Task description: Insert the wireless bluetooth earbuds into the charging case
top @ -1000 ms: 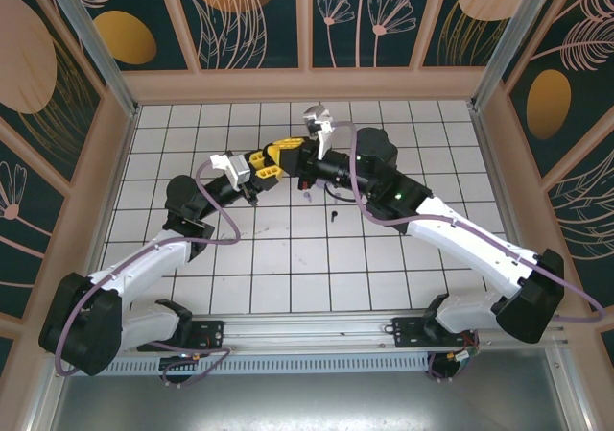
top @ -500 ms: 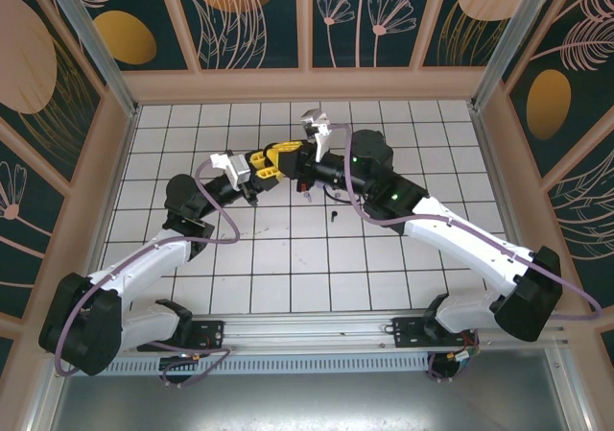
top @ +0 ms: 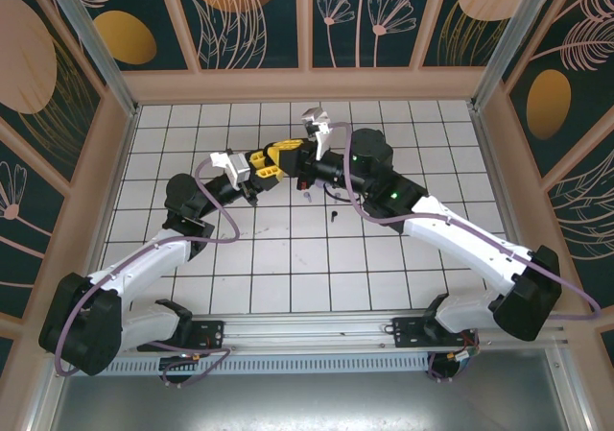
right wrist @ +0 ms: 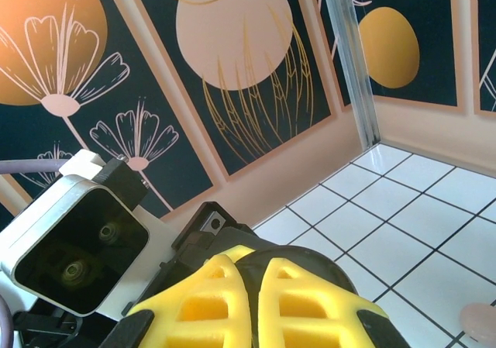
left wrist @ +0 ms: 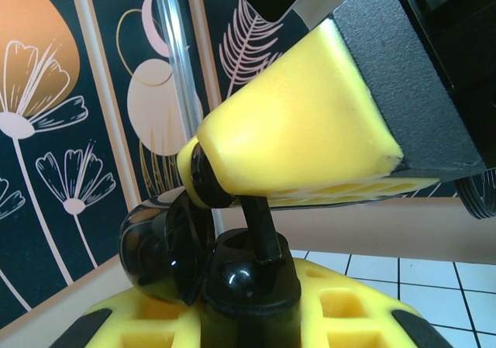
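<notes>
The left gripper (top: pixel 264 167) gripped the case (left wrist: pixel 249 282) and the right gripper (right wrist: pixel 254 282) pinched an earbud (left wrist: pixel 262 228), which could slip and fall if pushed crooked.

Robot lab cell — gridded white bench (top: pixel 288 277), floral wall panels (top: pixel 240 18) along the top, aluminium post (top: pixel 91 42) upper left.

Right pincer fingers (right wrist: pixel 310 282): matt yellow plastic
</notes>
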You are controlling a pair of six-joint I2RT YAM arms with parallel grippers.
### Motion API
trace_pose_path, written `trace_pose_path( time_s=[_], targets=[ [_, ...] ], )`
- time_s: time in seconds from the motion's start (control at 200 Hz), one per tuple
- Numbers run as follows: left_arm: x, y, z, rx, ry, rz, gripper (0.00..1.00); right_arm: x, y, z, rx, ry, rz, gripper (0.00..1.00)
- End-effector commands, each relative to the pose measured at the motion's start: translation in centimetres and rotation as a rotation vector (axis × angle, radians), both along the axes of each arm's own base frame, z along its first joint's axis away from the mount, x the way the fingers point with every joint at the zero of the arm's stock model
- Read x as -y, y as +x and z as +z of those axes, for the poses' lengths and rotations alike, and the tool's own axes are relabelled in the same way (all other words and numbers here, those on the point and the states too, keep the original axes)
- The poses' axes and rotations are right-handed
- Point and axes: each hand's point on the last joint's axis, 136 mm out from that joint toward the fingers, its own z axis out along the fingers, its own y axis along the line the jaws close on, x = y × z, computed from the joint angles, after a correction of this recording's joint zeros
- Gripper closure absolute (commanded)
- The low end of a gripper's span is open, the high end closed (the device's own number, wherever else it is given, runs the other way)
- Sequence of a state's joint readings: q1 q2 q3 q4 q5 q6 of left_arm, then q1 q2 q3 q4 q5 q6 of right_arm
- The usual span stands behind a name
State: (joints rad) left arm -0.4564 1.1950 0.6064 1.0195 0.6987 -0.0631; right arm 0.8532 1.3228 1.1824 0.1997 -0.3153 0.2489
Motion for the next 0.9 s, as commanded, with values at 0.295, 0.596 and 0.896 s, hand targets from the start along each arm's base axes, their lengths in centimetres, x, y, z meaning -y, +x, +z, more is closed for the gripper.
trace_pose_path(
  time_s=[0.295,0.596,0.896],
  targets=[
    [-0.1,-1.6,3.2,0.084,-0.040,-0.045,1.00,-0.8,1.1,-2.9,-0.029,-0.066,-0.027,1.00],
    [-0.2,-1.6,3.4,0.086,-0.046,-0.040,1.00,-1.4,-0.3,-5.5,0.002,-0.171,0.013,1.00],
    [-0.2,-1.2,3.1,0.065,-0.043,-0.027,1.00,-1.1,0.5,-5.6,-0.008,-0.182,-0.040,0.97]
  ],
)
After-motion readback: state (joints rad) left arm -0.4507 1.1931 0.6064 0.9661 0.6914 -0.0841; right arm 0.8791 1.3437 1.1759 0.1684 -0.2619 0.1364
